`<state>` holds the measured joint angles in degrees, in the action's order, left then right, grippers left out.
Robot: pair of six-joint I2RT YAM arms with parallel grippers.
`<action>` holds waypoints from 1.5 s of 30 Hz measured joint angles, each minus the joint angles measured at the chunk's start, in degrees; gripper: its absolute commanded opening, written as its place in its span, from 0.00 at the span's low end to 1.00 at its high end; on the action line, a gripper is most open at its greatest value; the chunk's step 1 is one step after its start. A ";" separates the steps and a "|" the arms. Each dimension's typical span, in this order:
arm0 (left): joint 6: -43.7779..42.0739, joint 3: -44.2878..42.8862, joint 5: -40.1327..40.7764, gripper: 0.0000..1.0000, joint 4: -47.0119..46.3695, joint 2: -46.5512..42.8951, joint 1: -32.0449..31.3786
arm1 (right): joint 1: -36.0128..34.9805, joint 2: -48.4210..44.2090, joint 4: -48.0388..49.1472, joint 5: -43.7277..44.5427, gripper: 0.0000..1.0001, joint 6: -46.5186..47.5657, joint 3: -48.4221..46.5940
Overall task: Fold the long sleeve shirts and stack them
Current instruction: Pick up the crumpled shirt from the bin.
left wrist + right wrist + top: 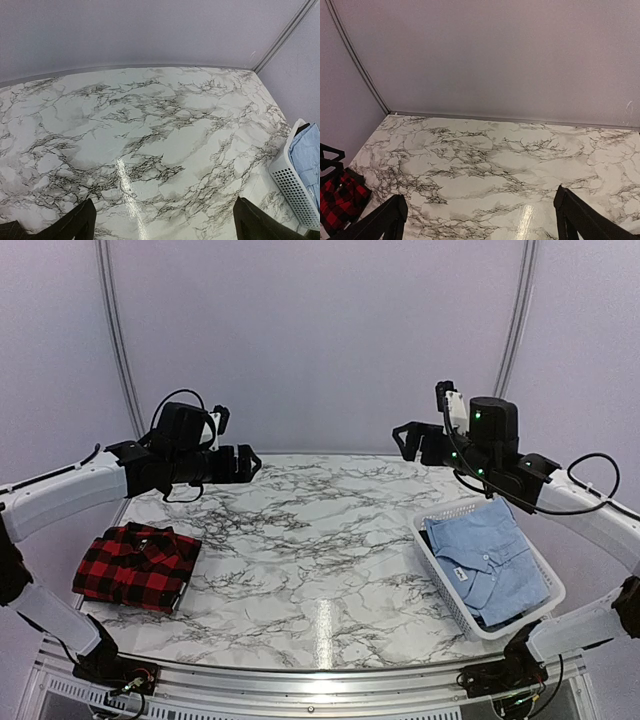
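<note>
- The red-and-black check shirt (137, 567) lies folded into a neat rectangle on the near left part of the table (320, 540). I judge this one finished, and it looks like the base of the stack.
- The light blue shirt (495, 560) sits in the white basket (432, 568) on the near right of the table, collar towards the far side. It is loosely laid rather than squared off, so it probably has yet to be taken out, folded and placed on the red one.
- A dark strip shows at the left and near edges of the basket beneath the light blue shirt. Too little shows to tell whether it is another shirt.
- By my reckoning about one shirt is done. At least one is left, and nothing has yet been stacked on another.
- The middle of the table between shirt and basket carries no cloth.
- The left pincer (243, 462) hangs above the far left of the table, well apart from the red shirt. It points in towards the centre, jaws spread wide, its dark fingers (75, 225) at the two bottom corners of its wrist view with nothing between them.
- The right pincer (408, 440) mirrors it above the far right, beyond the basket. It also faces inward with fingers (580, 220) spread wide and empty.
- Both forearms are raised and level, neither touching table, cloth nor basket.
</note>
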<state>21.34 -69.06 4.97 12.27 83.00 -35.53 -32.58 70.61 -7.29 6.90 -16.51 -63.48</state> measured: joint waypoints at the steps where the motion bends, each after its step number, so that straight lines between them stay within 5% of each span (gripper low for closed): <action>1: -0.02 0.00 0.09 0.99 0.00 -0.11 0.02 | 0.00 0.00 0.00 0.11 0.99 0.07 0.00; 17: -1.03 0.00 0.17 0.99 0.00 -0.72 0.02 | 0.61 1.86 -11.82 9.35 0.98 -5.66 0.83; 32: -1.22 0.02 0.46 0.99 0.00 -1.40 0.09 | 3.58 -9.90 -29.53 11.69 0.96 -16.31 18.05; 41: -1.18 0.02 0.39 0.99 0.02 -1.40 0.09 | 3.61 -7.32 -29.44 9.90 0.94 -18.71 22.29; 45: -1.18 0.02 0.42 0.99 0.02 -1.40 0.09 | 3.63 -5.07 -28.33 9.94 0.85 -19.76 23.21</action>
<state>20.16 -69.04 5.39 12.29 81.60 -35.44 -28.95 65.54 -35.62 16.84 -36.27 -40.27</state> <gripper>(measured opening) 0.989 0.919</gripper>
